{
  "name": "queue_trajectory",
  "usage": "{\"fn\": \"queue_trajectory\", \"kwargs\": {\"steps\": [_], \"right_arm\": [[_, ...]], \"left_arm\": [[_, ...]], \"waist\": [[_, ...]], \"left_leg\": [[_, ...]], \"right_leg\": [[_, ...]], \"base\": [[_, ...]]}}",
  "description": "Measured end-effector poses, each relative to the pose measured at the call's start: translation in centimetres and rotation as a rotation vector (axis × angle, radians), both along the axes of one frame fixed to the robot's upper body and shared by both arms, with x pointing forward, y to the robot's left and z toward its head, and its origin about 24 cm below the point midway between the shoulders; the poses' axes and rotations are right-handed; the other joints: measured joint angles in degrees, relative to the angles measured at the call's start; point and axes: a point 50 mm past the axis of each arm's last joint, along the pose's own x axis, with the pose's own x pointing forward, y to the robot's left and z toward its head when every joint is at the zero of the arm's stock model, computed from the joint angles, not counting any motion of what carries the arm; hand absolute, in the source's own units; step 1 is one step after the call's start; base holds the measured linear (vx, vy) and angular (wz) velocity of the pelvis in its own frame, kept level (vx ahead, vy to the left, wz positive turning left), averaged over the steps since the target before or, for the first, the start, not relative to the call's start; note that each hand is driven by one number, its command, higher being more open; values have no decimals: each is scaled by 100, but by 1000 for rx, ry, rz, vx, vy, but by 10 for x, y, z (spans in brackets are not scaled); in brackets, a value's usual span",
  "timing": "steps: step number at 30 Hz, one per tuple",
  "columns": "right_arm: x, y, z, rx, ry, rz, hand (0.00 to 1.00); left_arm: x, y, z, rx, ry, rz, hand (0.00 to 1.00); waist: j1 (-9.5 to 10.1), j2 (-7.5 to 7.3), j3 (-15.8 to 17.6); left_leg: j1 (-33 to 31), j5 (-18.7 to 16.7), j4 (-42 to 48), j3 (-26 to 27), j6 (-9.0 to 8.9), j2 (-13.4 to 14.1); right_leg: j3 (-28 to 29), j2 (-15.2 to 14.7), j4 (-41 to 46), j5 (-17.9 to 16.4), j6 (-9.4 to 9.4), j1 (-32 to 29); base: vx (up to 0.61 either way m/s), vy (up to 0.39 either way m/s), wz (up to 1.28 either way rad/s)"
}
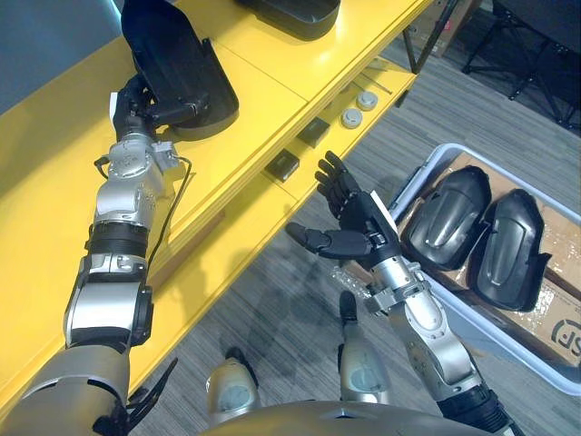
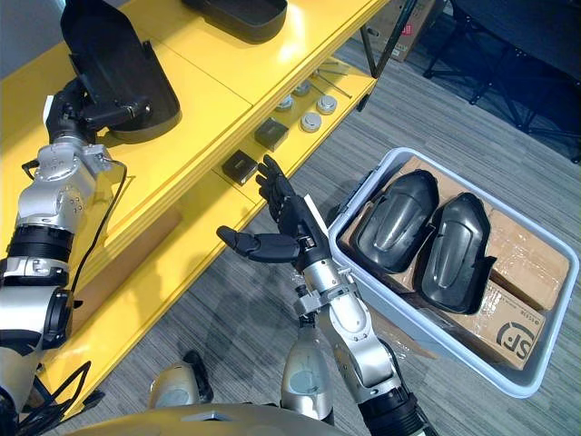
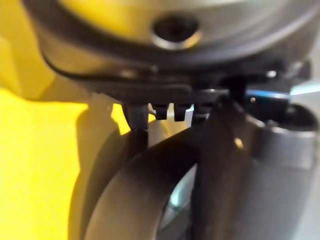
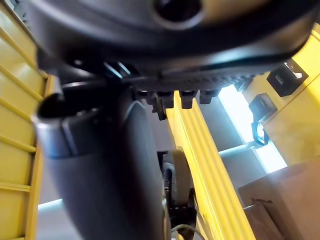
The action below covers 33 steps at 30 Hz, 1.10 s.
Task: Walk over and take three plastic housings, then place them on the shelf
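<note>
Gripping the near end of a black plastic housing, the robot's left hand has its fingers and thumb curled round the part's rim. This housing sits over the top board of a yellow shelf, set back from the board's front edge and tilted up at its far end. It cannot be told whether its underside rests fully on the board. A second black housing lies further along the same top board, well apart from the first. The right hand hovers empty over the grey carpet floor, just beside the front edge of the shelf's lower board, palm turned inward, fingers straight and spread, thumb held out. On that lower board, near its front edge, lie two small black blocks and, further along, a few round silvery discs. To the robot's right a pale grey plastic bin stands on the floor, well apart from the shelf. Inside it two more black housings lie side by side, touching, open sides up, on top of brown cardboard boxes that line the bin's bottom.
</note>
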Motion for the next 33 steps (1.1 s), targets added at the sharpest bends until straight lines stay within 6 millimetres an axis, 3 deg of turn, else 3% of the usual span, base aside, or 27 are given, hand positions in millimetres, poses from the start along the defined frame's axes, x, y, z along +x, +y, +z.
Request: {"fn": "queue_trajectory", "kwargs": {"steps": [7,10,17,22,28,33], "right_arm": [[-9,7,-10,10,51,30,100],[-13,9,-14,20,73,41,100],[-19,11,-20,50,110,55,100],[-21,13,-22,50,118,77,100],[-22,15,-22,45,112,80,100],[-22,16,-18,35,72,75,100]], "left_arm": [[-3,27,-4,331,239,198,100],[-5,40,3,358,302,214,100],[-8,50,-3,429,408,226,100],[-8,50,-5,432,403,253,100],[-7,44,-4,266,268,275,100],[-12,41,-3,275,187,286,100]], "waist": [[-61,7,-146],[-99,0,-163],[-215,-5,-413],[-204,-7,-420],[-177,-12,-470],[-113,-49,-585]], "left_leg": [[185,34,-150,49,-35,0],[248,83,-214,70,-47,-1],[302,135,-308,121,-55,5],[362,151,-346,168,-62,3],[374,227,-435,92,-76,1],[497,253,-501,16,-73,-3]], "right_leg": [[30,30,-3,-5,-2,74],[47,42,-3,-4,-3,76],[102,71,-5,-7,-10,69],[145,79,-6,-13,-22,77],[52,89,-5,-24,-47,98],[-52,92,-11,-32,-59,254]], "base": [[-10,-7,-4],[-2,-4,-2],[-11,-4,-3],[-25,-2,-4],[-1,-7,6],[6,9,7]]}}
